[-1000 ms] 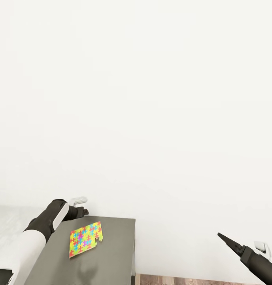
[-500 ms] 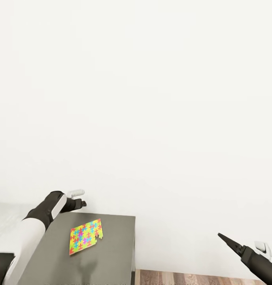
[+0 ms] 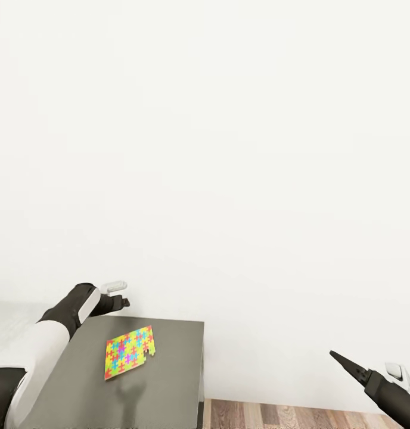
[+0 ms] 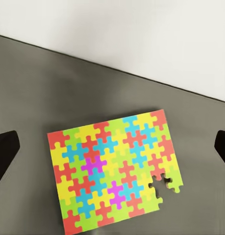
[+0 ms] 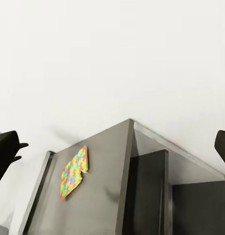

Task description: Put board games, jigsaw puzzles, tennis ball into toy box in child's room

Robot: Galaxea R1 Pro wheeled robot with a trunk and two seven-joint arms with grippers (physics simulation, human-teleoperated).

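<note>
One jigsaw puzzle (image 3: pixel 129 351) lies flat on the dark grey part of the table (image 3: pixel 169 381), a piece-shaped gap at one corner. My left gripper (image 3: pixel 123 302) hovers above the table's back edge, just beyond the puzzle. In the left wrist view the puzzle (image 4: pixel 114 171) lies below, between the wide-apart fingertips (image 4: pixel 4 152), so the left gripper (image 4: pixel 114 142) is open and empty. My right gripper (image 3: pixel 343 359) hangs off the table's right side over the floor. In its wrist view the right gripper (image 5: pixel 114 147) is open with nothing held, and the puzzle (image 5: pixel 74 172) lies far off.
A plain white wall (image 3: pixel 229 149) rises right behind the table. The table's light grey part (image 3: pixel 8 322) runs off to the left. Wood-plank floor (image 3: pixel 288 414) shows to the right of the table's dark grey side (image 3: pixel 201 387).
My left gripper has lifted slightly and drawn back toward the wall. The head view has shifted a little, showing more floor. The puzzle and right arm have not moved.
</note>
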